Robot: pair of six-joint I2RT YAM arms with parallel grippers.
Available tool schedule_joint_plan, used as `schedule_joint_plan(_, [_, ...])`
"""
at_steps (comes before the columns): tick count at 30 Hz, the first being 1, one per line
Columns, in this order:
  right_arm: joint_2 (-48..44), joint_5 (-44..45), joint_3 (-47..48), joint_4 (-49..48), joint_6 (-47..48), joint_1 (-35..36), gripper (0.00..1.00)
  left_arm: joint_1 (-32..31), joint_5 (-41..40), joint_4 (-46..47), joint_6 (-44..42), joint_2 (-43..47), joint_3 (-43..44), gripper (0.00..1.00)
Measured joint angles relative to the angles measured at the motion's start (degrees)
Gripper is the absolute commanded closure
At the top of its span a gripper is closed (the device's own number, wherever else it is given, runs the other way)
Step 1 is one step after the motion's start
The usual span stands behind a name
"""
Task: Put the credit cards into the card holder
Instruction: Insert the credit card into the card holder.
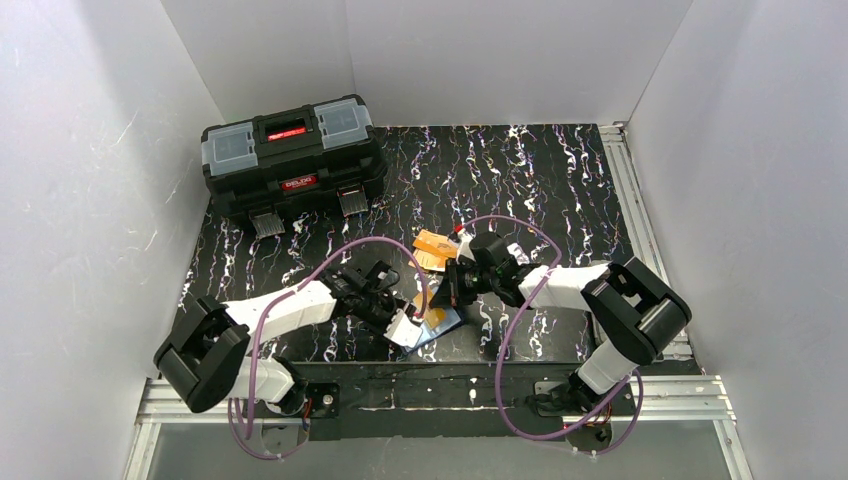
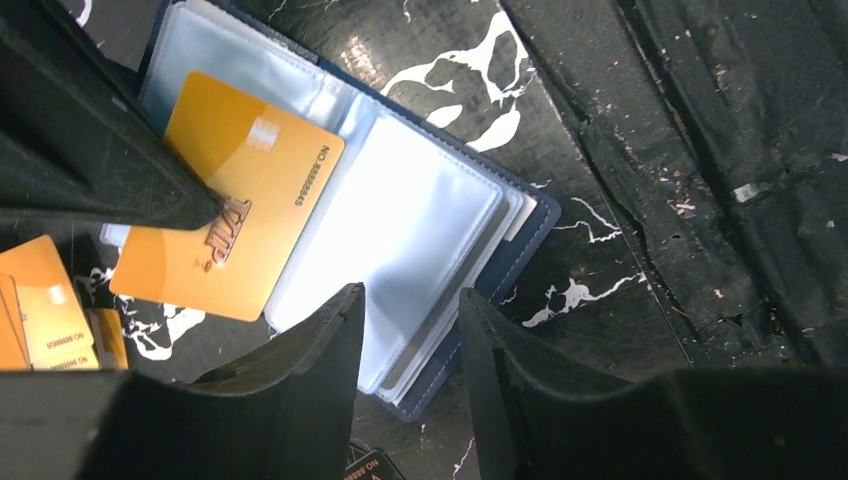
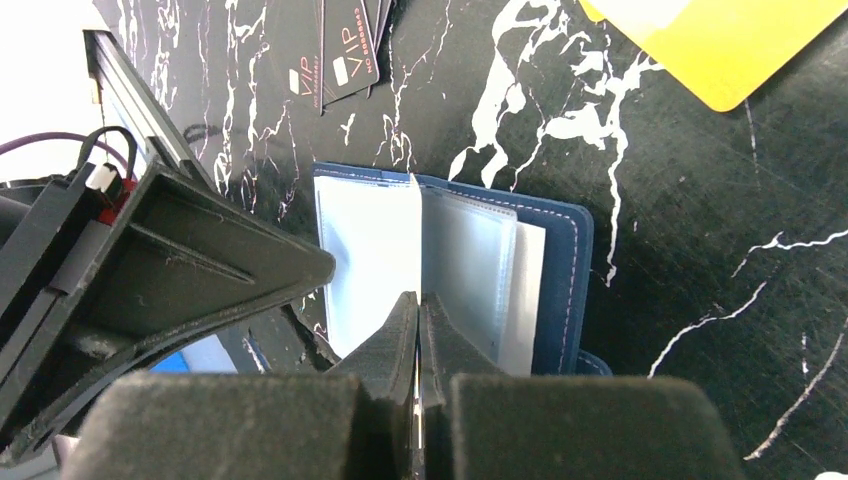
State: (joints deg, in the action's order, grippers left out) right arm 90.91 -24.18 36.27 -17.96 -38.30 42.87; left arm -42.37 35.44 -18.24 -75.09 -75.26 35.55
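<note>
The card holder point(image 2: 430, 210) lies open on the table, light blue clear pockets up, and also shows in the right wrist view point(image 3: 470, 260) and the top view point(image 1: 447, 326). My right gripper point(image 3: 418, 310) is shut on an orange-yellow credit card point(image 2: 240, 190), seen edge-on in its own view. The card lies slanted over the holder's left page. My left gripper point(image 2: 410, 310) is open, its jaws standing either side of the holder's near edge without closing on it. In the top view the left gripper point(image 1: 398, 318) and right gripper point(image 1: 447, 295) meet over the holder.
More orange-yellow cards lie beside the holder point(image 2: 40, 310) and in a pile behind it point(image 1: 435, 246). Dark VIP cards point(image 3: 340, 60) and a yellow card point(image 3: 720, 40) lie nearby. A big black toolbox point(image 1: 292, 160) stands at the back left.
</note>
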Motion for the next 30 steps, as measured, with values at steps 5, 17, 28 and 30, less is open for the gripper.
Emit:
schedule_joint_plan(5, [0.44,-0.17,-0.98,-2.21,-1.51,0.00,0.99,-1.33,0.13,-1.42,-2.19,-1.60,0.39,0.61])
schedule_joint_plan(17, [0.31,-0.46,-3.17,-5.44,-3.80,-0.57,0.99,-2.01,0.15,-2.38,-7.45,-2.10,0.22,0.65])
schedule_joint_plan(28, [0.31,-0.85,-5.88,-10.19,-7.69,-1.36,0.99,-2.14,-0.17,-1.16,-7.41,-1.81,-0.61,0.72])
schedule_joint_plan(30, [0.31,-0.92,-6.14,-10.75,-8.17,-1.46,0.99,-2.25,-0.33,-1.05,-7.32,-1.81,-0.63,0.72])
